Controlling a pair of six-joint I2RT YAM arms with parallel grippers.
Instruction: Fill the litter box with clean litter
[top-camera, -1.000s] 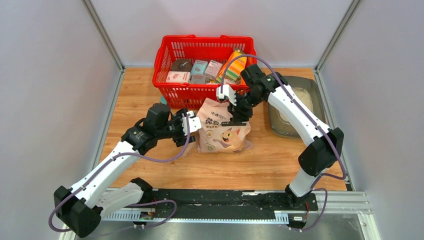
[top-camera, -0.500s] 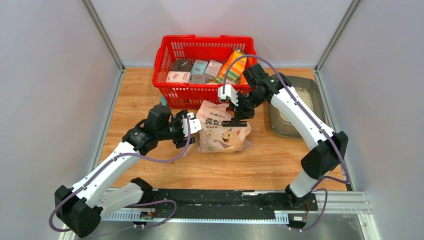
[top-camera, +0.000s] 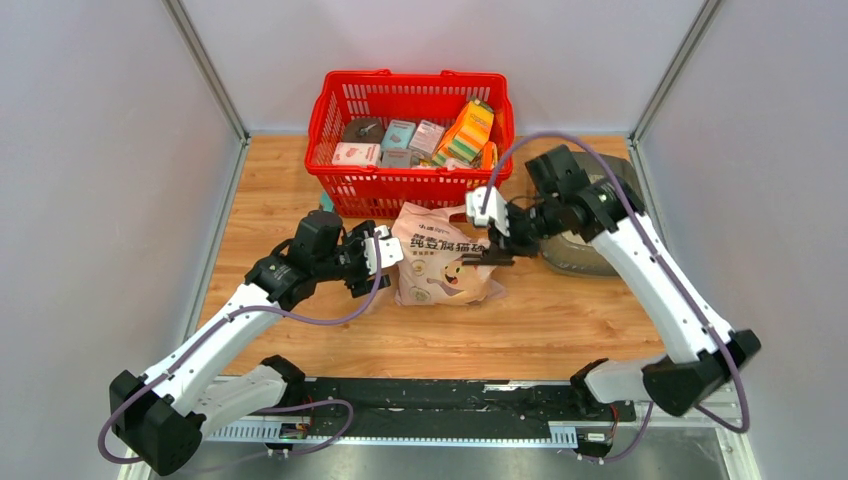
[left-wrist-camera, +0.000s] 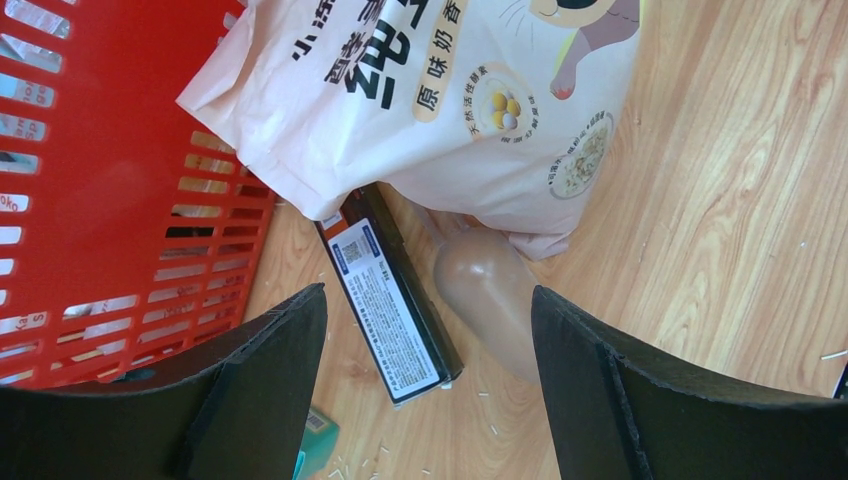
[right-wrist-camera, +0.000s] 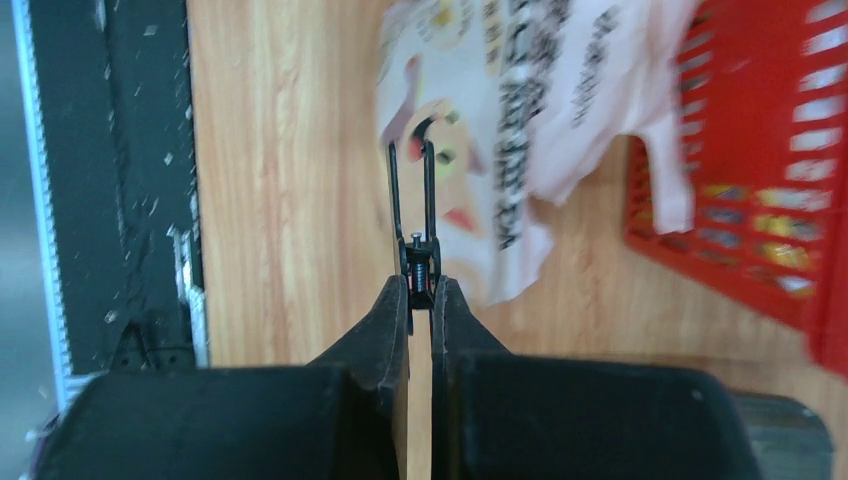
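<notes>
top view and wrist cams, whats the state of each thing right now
left pincer, open, empty
right pincer, shut on a black clip
red basket, upright, holding packets
litter bag, lying face up in front of the basket
litter box, mostly hidden by the right arm

Bright, even overhead lighting; shadows soft. Right wrist view motion-blurred: bag (right-wrist-camera: 520, 130) and basket (right-wrist-camera: 760, 200) smeared. Left wrist view sharp.

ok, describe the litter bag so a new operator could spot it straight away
Find the red basket at the back of the wooden table. Just in front of it sits the litter bag. It is the only soft pinkish-cream pouch, printed with a cartoon cat; the basket holds small boxes.
</notes>
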